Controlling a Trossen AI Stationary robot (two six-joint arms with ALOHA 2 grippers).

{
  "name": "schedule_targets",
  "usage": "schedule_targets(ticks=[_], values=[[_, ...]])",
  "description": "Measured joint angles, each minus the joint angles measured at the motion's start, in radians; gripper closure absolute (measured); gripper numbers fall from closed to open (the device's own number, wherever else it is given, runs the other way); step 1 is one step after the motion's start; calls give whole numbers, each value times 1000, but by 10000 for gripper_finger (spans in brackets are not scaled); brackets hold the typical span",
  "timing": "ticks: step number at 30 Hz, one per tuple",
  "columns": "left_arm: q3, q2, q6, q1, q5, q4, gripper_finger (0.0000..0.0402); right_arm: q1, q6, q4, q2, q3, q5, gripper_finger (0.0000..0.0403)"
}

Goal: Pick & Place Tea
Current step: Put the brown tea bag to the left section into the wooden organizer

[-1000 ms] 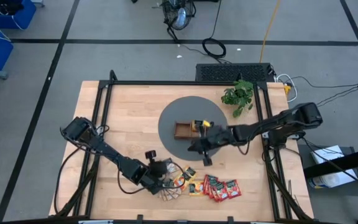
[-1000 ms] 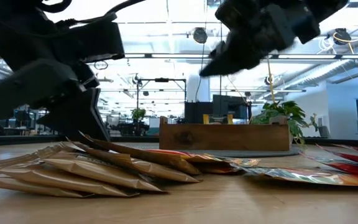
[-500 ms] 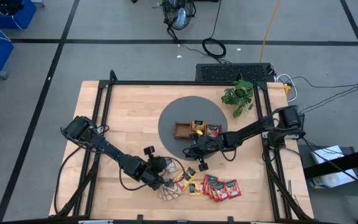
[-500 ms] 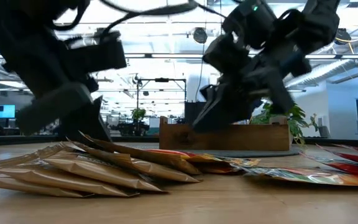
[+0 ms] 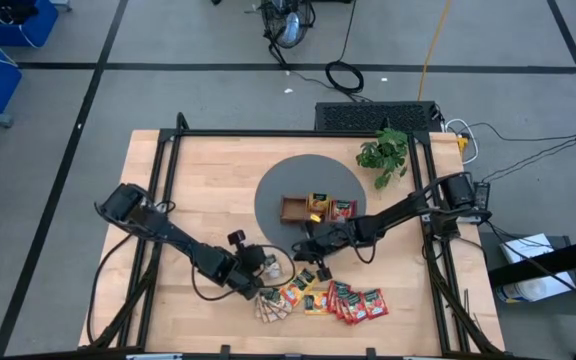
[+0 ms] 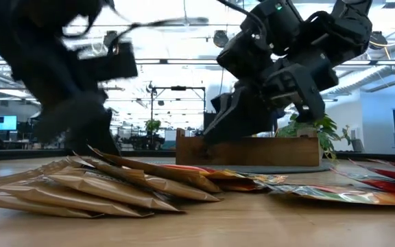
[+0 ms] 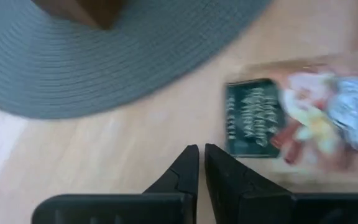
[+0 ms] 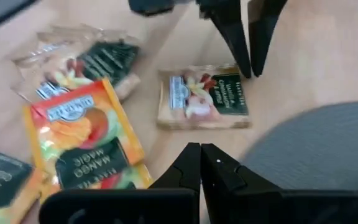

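Swung down from the tray (image 5: 296,209), right claw (image 8: 199,163) clenched empty, lined up just short of a green-and-tan tea bag (image 8: 202,97) for picking.

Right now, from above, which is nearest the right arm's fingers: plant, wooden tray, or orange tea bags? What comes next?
1. Orange tea bags, on bare table near the front edge.
2. Wooden tray, on the grey mat.
3. Plant, by the back edge.

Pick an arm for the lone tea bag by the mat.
Right, probably: the tea bag lies dead ahead of the shut right pincer, but off-axis from the shut left pincer.
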Motion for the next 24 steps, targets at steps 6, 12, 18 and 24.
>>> schedule_targets(ticks=[6, 12, 18, 24], values=[[34, -55, 108, -53, 60, 152, 366, 18, -5, -5, 102, 54, 1, 403], [33, -28, 148, -84, 167, 225, 366, 20, -29, 2, 162, 112, 34, 403], [18, -19, 31, -74, 163, 133, 366, 22, -33, -8, 169, 136, 31, 403], [-30, -19, -44, -31, 133, 132, 367, 25, -66, -10, 169, 136, 29, 403]])
